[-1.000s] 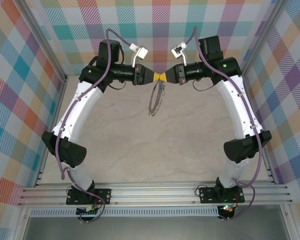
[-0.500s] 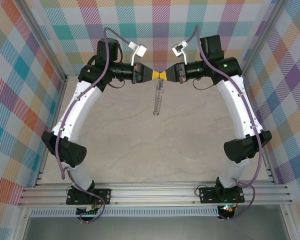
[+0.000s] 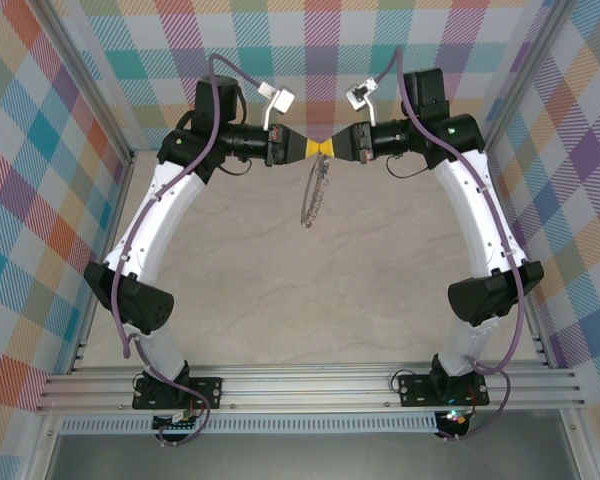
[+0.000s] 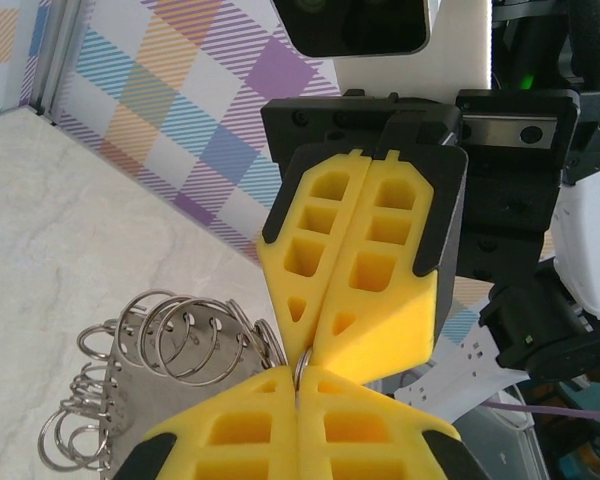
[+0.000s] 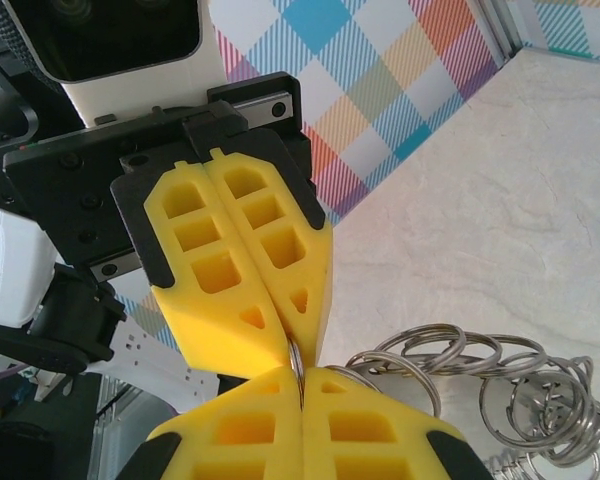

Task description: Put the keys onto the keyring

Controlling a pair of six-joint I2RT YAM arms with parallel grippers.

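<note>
Panels of bright plaid close in the left side of the cell. From its base at the near rail the left arm curves up and inward over the pale marbled tabletop, a purple cable looped along it. Its left pincer points right, well above the tabletop, with the yellow fingers pressed together. In the left wrist view the left pincer has its tips pinching the thin grey wire of the keyring, whose small loops fan out to the left of the fingers.

In the top view the keyring hangs down from the meeting point of the two arms, nearly edge-on, clear of the tabletop.

Tip to tip against it comes the right pincer, pointing left, yellow fingers likewise pressed together. In the right wrist view the right pincer pinches the same wire just beside the left pincer, and the keyring's loops spread to the right. The right arm arches back down to its base at the near rail.
</note>
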